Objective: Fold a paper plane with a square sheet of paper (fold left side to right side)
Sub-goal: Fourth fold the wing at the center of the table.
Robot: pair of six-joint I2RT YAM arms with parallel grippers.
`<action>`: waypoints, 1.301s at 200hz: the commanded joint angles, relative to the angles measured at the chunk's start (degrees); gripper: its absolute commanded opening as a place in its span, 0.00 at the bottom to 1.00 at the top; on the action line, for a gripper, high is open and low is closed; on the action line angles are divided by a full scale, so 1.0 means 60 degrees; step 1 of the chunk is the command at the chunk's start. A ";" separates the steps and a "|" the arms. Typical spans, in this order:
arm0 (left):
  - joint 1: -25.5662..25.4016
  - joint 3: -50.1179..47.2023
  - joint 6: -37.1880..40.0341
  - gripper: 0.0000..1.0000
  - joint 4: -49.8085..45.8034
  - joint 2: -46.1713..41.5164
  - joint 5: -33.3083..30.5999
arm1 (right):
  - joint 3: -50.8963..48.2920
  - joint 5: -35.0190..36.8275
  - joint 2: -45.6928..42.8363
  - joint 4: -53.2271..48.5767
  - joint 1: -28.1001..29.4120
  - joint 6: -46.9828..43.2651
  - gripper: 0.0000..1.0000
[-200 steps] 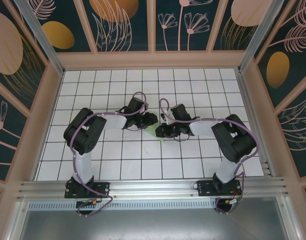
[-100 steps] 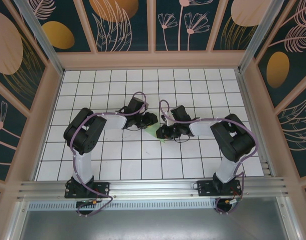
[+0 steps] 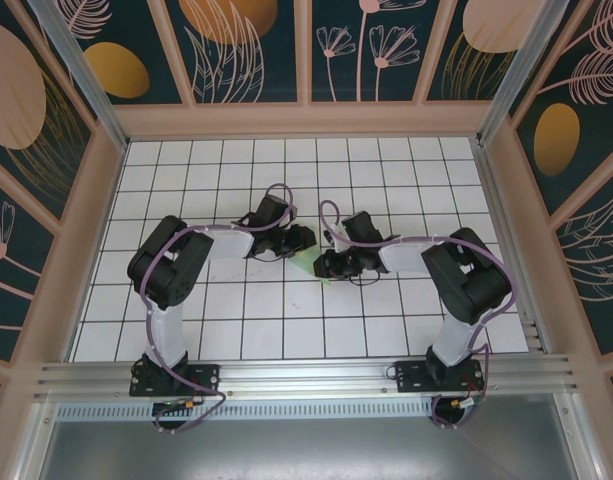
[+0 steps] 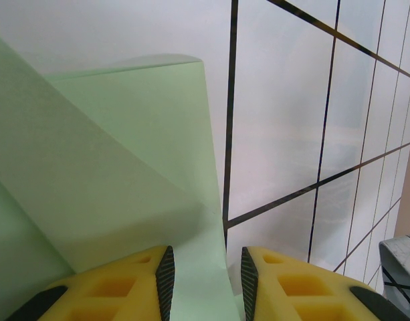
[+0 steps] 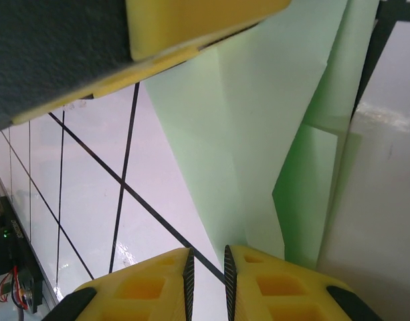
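Creased mint-green paper sheet (image 4: 124,154) is lying between both grippers. Left gripper (image 4: 206,257) is straddling its edge, jaws apart. Right gripper (image 5: 209,257) is sitting beside its edge, jaws nearly together, can't tell if pinching. Align the edges before pressing.

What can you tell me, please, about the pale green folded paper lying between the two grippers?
The pale mint-green folded paper is thin, plain and matte, with sharp diagonal creases and overlapping layers. It lies on the white grid-tiled table, narrowing toward the right gripper at its end. The left gripper straddles one edge, fingers apart.
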 commanded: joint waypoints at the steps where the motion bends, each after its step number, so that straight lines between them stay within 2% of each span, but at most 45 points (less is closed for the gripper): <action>1: -0.0050 -0.0143 0.0150 0.35 -0.0505 0.0432 -0.0470 | -0.0262 0.0106 0.0193 -0.0503 0.0030 -0.0202 0.23; 260: -0.0042 0.0003 0.0282 0.35 -0.0824 0.0706 -0.0792 | -0.1667 0.0345 -0.1054 -0.1756 -0.0042 -0.0111 0.18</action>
